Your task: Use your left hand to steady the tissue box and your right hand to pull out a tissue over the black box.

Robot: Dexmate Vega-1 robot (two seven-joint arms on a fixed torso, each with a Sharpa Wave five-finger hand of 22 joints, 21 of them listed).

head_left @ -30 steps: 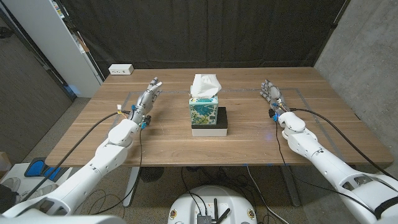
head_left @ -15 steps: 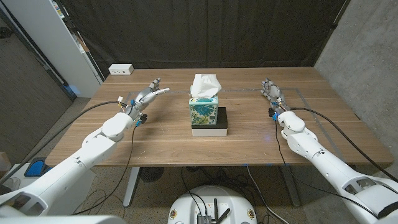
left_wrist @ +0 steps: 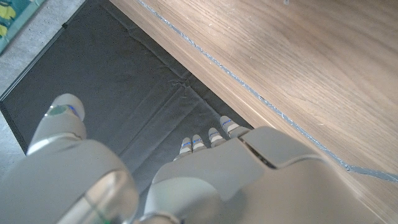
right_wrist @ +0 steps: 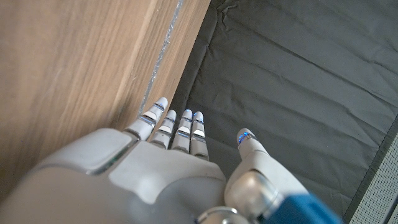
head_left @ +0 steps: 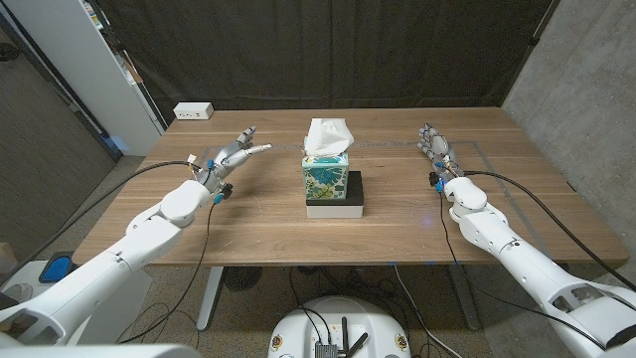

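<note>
A teal floral tissue box (head_left: pixel 325 176) stands at the table's middle with a white tissue (head_left: pixel 327 136) sticking up from its top. It sits on a low black box (head_left: pixel 350 189) on a white base. My left hand (head_left: pixel 230 157) hangs open above the table, well to the left of the tissue box, fingers stretched toward it. My right hand (head_left: pixel 435 149) is open far to the right of the boxes, fingers straight and pointing away from me. The left wrist view catches my left hand (left_wrist: pixel 186 180) and a corner of the tissue box (left_wrist: pixel 11 14). Straight fingers of my right hand (right_wrist: pixel 174 155) show over the table edge.
A white power strip (head_left: pixel 193 111) lies at the table's far left corner. Tape lines mark a rectangle on the wooden table (head_left: pixel 397 229). A dark curtain hangs behind the table, and a white cabinet (head_left: pixel 70 60) stands at far left.
My left arm has turned so the hand now points right toward the tissue box. The right hand has stayed still.
</note>
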